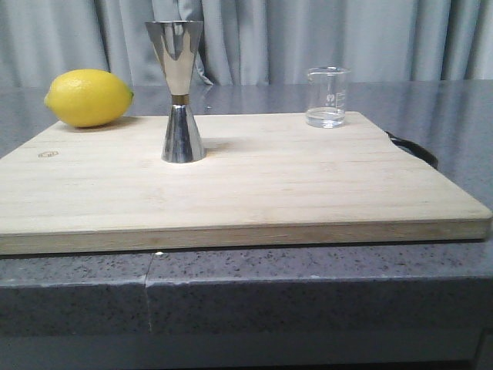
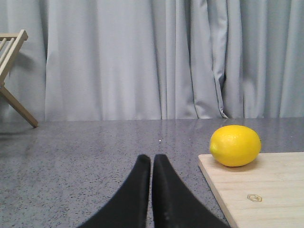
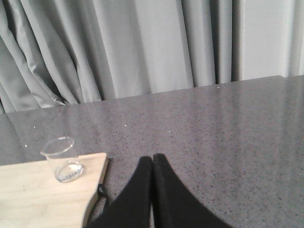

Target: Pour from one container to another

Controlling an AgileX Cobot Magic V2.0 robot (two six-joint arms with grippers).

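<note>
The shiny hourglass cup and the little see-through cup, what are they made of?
The jigger looks like polished steel: it mirrors its surroundings and has a gold-toned band at the waist. The beaker looks like clear glass, though clear plastic is possible: the curtain shows through it, and white marks are printed on its side.

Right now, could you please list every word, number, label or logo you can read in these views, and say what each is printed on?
No text reads clearly enough to quote.
Glass beaker: white measuring marks and a small emblem, too small and blurred to read.
Wooden cutting board: a small hexagonal logo near its lemon-side corner, a sign only, no letters legible.
Steel jigger and lemon: no markings visible.
</note>
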